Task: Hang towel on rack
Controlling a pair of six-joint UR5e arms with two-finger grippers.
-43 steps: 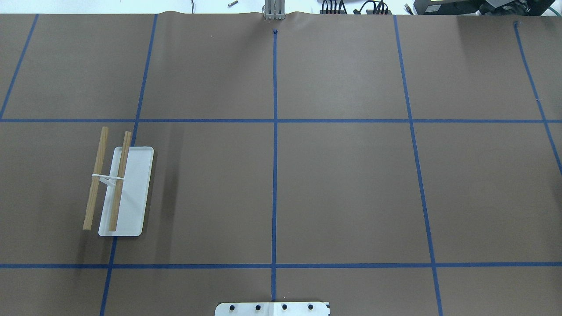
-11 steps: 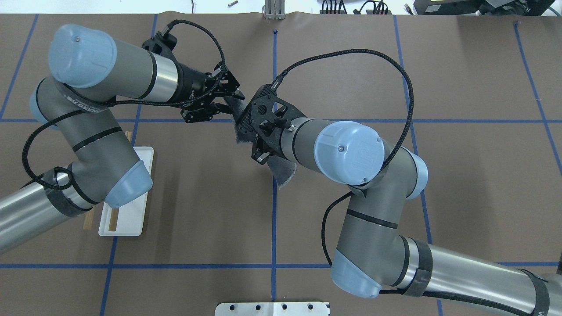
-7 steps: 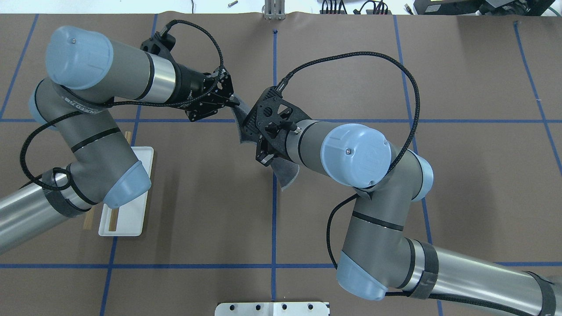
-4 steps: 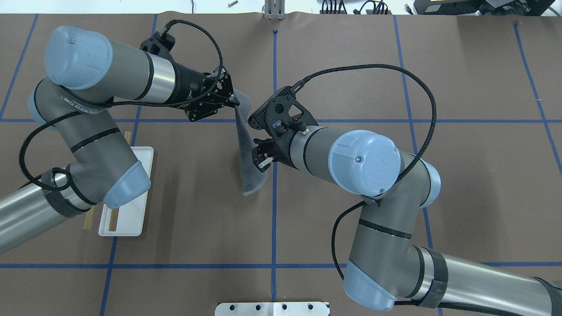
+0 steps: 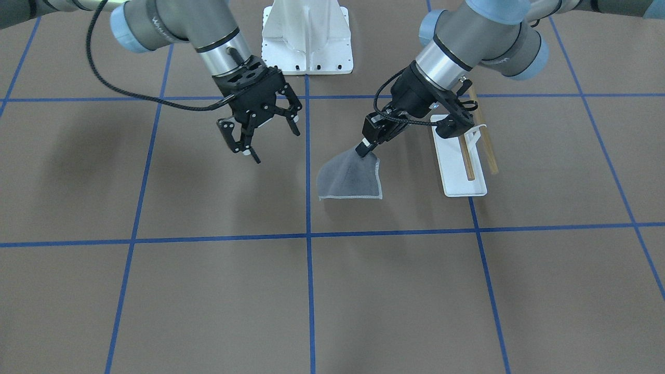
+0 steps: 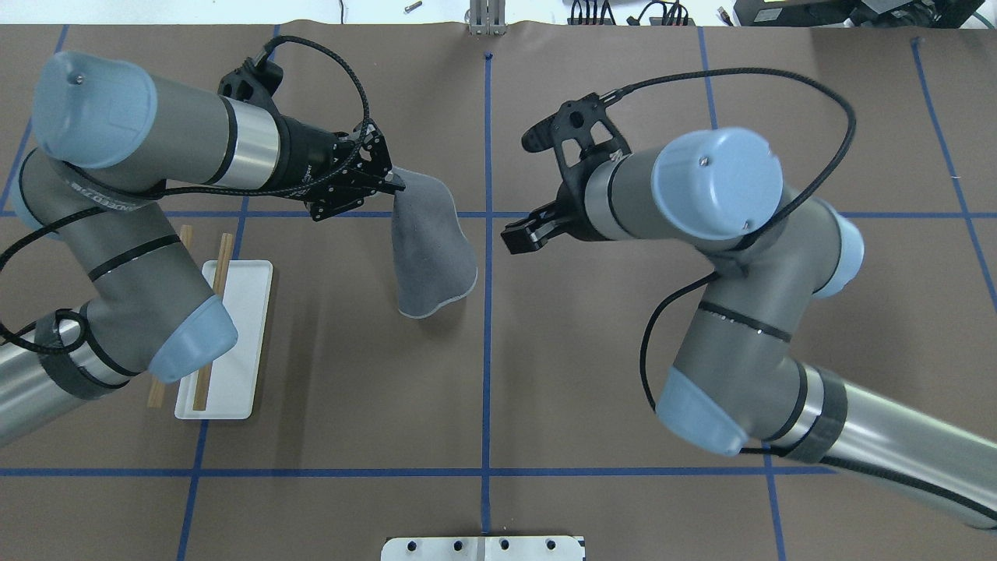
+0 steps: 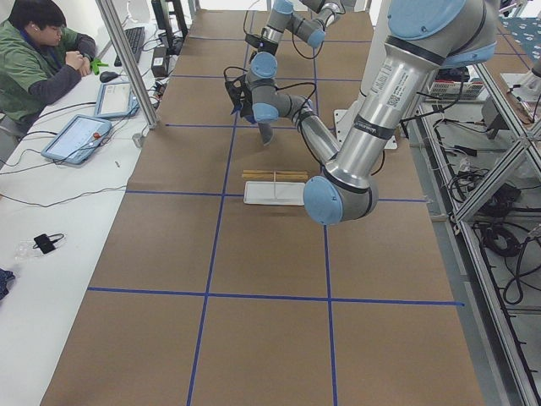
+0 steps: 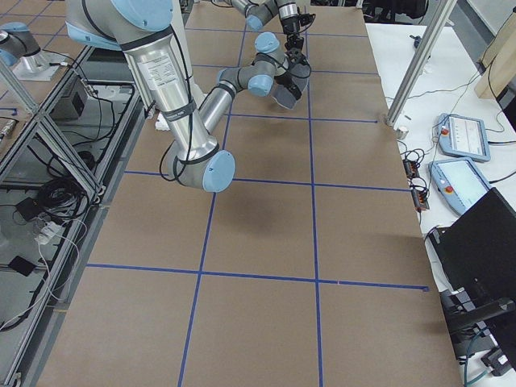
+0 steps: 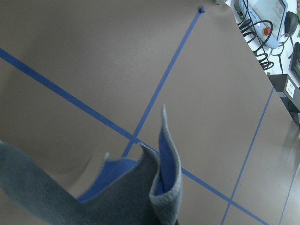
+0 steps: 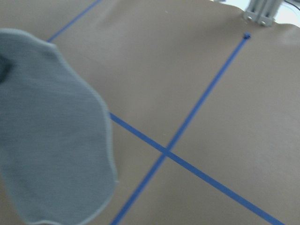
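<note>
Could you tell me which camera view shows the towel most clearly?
The exterior front-facing view: the towel hangs whole, stitched border visible, pinched at one corner by the left end effector. Overhead shows it less squarely; the wrist views show only close parts, one blurred; the side views show it tiny.

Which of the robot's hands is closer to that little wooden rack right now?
Its left. The left hand, pinching the towel, hangs just beside the rack; the right hand, open and empty, is farther off, on the towel's other side.
</note>
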